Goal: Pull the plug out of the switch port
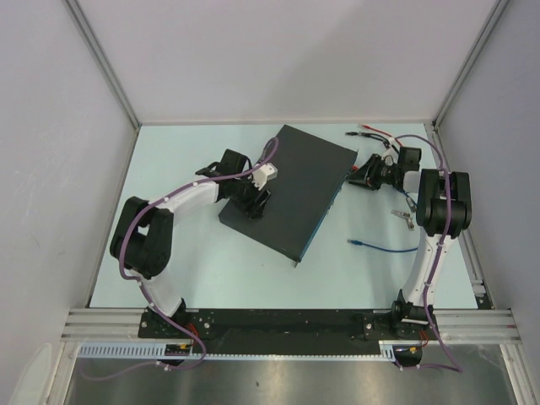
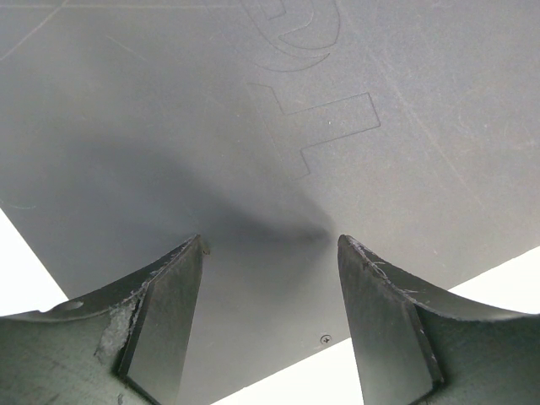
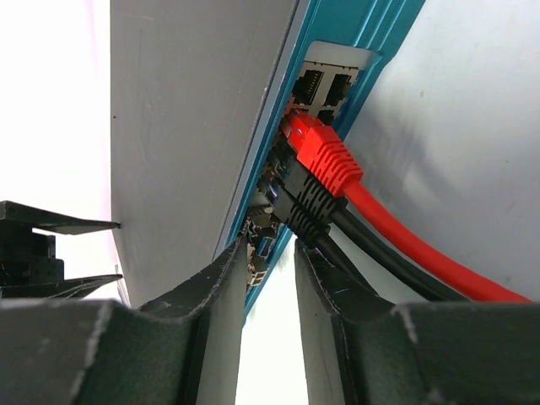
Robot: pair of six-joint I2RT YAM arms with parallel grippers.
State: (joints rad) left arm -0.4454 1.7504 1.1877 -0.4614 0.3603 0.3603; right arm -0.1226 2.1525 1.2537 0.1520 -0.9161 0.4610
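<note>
Bright even light, soft shadow on the switch [image 2: 253, 228], table [image 2: 510, 283] blown white in the left wrist view

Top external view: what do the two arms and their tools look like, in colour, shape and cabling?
Left arm and right arm have white links between bulky black joints, each trailed by a purple cable. The left tool and right tool have dark, curved fingers with scuffed, chipped edges. No markings are readable.

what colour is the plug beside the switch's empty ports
Red; the red moulded plug shows best in the right wrist view.
</note>
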